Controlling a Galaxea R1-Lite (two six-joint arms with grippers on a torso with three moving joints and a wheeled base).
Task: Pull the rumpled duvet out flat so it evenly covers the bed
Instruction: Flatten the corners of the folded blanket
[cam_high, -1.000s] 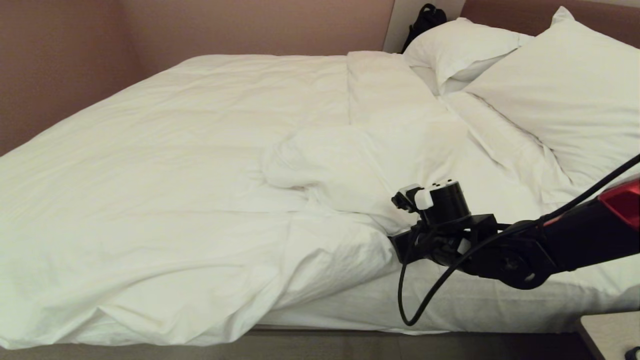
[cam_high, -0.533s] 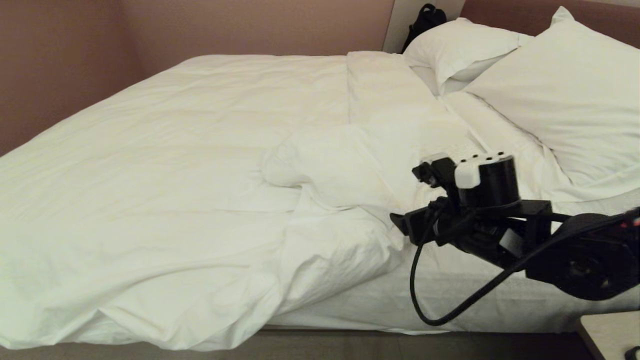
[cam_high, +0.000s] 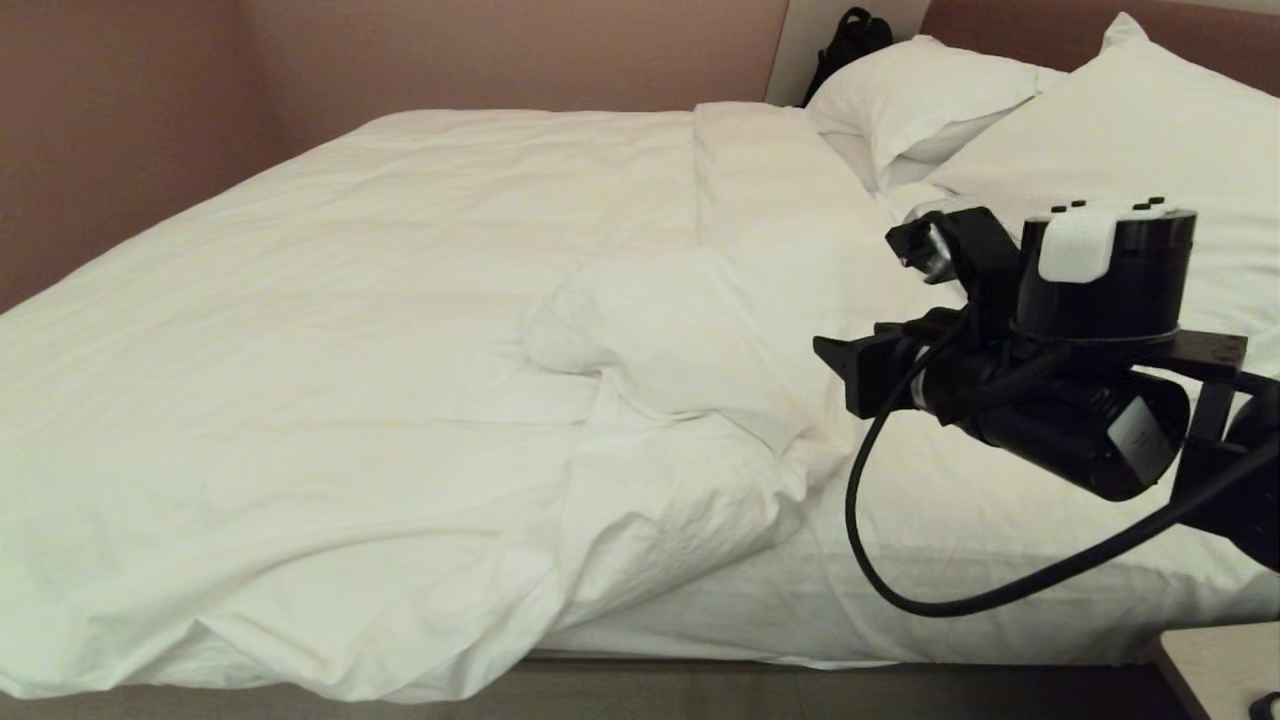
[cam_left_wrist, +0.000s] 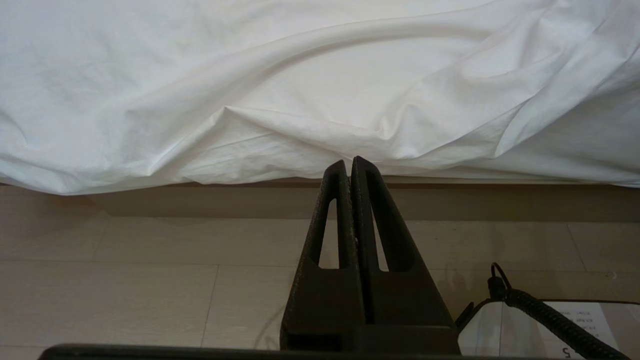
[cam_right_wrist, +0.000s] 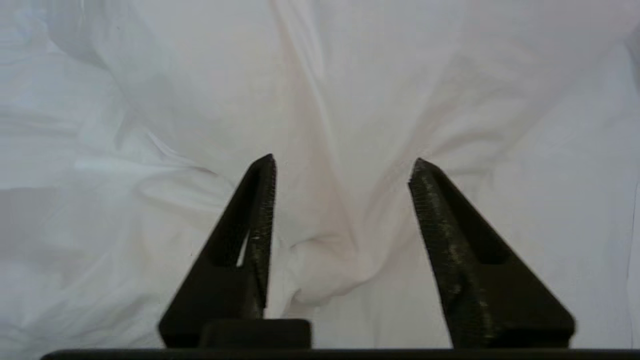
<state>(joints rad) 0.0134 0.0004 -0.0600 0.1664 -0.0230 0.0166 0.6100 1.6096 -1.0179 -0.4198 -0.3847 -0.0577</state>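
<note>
Right gripper (cam_right_wrist: 342, 162) jaws apart, empty, above the duvet (cam_high: 400, 330) bunched mid-frame. Left gripper (cam_left_wrist: 350, 167) jaws together, low by the bed (cam_high: 900, 600) edge.

Bedroom, hotel-like, wide bed (cam_high: 900, 610) in white linen, puffy white duvet (cam_high: 350, 330), two plump pillows (cam_high: 1120, 140) against a brownish padded headboard (cam_high: 1010, 30), plain mauve walls (cam_high: 400, 50), pale plank floor (cam_left_wrist: 150, 280)

Duvet (cam_high: 400, 330) on bed (cam_high: 950, 560), pillows (cam_high: 1130, 150) rightward.
</note>
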